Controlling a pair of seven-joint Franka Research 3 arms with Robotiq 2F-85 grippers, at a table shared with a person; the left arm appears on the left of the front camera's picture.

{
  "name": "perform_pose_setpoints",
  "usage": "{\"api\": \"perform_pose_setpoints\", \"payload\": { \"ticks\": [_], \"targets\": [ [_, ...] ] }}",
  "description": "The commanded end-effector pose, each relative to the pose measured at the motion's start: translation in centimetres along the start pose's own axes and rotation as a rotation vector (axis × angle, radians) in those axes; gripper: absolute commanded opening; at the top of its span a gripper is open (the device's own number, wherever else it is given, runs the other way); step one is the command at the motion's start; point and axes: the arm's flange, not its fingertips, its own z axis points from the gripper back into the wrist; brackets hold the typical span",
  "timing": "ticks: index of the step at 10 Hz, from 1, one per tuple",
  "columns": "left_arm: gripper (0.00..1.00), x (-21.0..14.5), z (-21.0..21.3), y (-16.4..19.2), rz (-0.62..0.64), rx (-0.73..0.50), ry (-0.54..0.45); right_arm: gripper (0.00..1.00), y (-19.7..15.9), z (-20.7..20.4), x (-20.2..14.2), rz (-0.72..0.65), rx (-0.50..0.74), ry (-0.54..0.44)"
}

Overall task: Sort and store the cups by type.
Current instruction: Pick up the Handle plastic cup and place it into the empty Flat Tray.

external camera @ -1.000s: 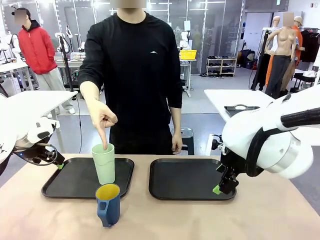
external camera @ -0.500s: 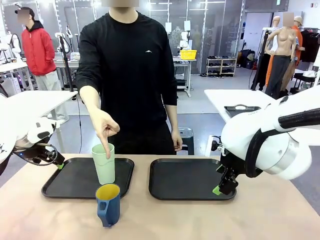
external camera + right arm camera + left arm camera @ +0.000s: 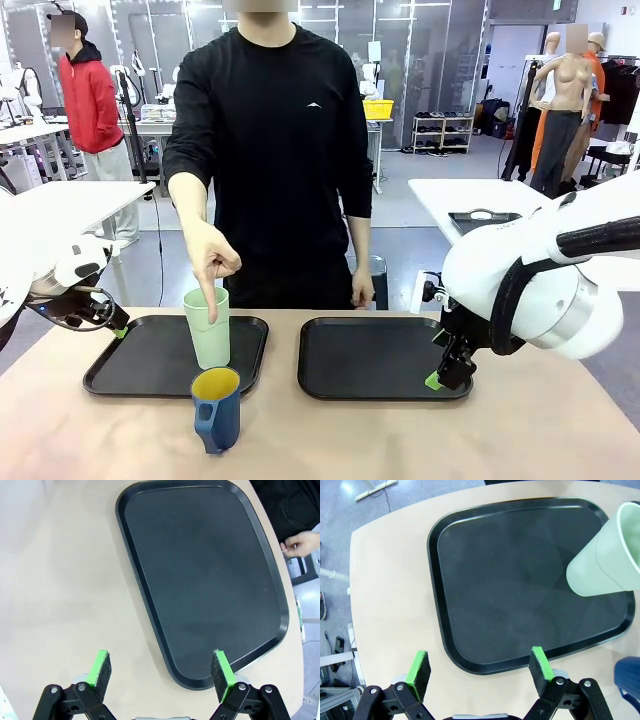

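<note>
Blue mug (image 3: 216, 408) is nearest: upright on the bare tabletop (image 3: 520, 440), just in front of the left tray's near rim, handle toward the robot, yellow inside. Looks like light, stiff plastic, probably slick. I'd pinch across the rim wall or the body, since the handle is a small target.

Right fingers (image 3: 222, 672) are spread wide with nothing between them, at the near right corner of the right tray (image 3: 380, 360).

Mint tumbler (image 3: 207, 328) stands upright on the left tray (image 3: 120, 370), toward its right end. Likely light and rigid too. It's tall and widens upward, so it should tip easily: take it mid-body or one finger inside the rim.

Left fingers (image 3: 420, 670) are spread wide, holding nothing, at the left tray's left end, well apart from both cups.

Farthest: person's hand (image 3: 212, 262), index finger pointing down with its tip at the tumbler rim.
</note>
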Motion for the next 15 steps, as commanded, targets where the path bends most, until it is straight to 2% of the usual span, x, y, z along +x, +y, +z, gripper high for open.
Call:
{"api": "perform_pose_setpoints", "payload": {
  "ticks": [1,8,11,12,13,15],
  "targets": [
    [1.00,0.0,0.0,0.2,0.003,-0.001,-0.001,1.00,0.0,-0.3,-0.1,0.006,-0.010,-0.022],
    [1.00,-0.4,-0.2,1.0,-0.036,-0.008,-0.006,1.00,0.0,-0.3,-0.1,0.006,-0.010,-0.022],
    [1.00,-0.9,0.4,2.1,-0.279,0.009,0.020,1.00,0.0,-0.3,-0.1,0.006,-0.010,-0.022],
    [1.00,-1.1,0.5,2.7,-0.357,-0.024,0.020,1.00,0.0,-0.3,-0.1,0.006,-0.010,-0.022],
    [1.00,-1.6,0.5,3.3,-0.492,0.008,0.063,1.00,0.0,-0.3,-0.1,0.006,-0.010,-0.022],
    [1.00,-2.9,0.4,4.0,-0.731,-0.018,0.109,1.00,0.0,-0.3,-0.1,0.006,-0.010,-0.022]
  ]
}}
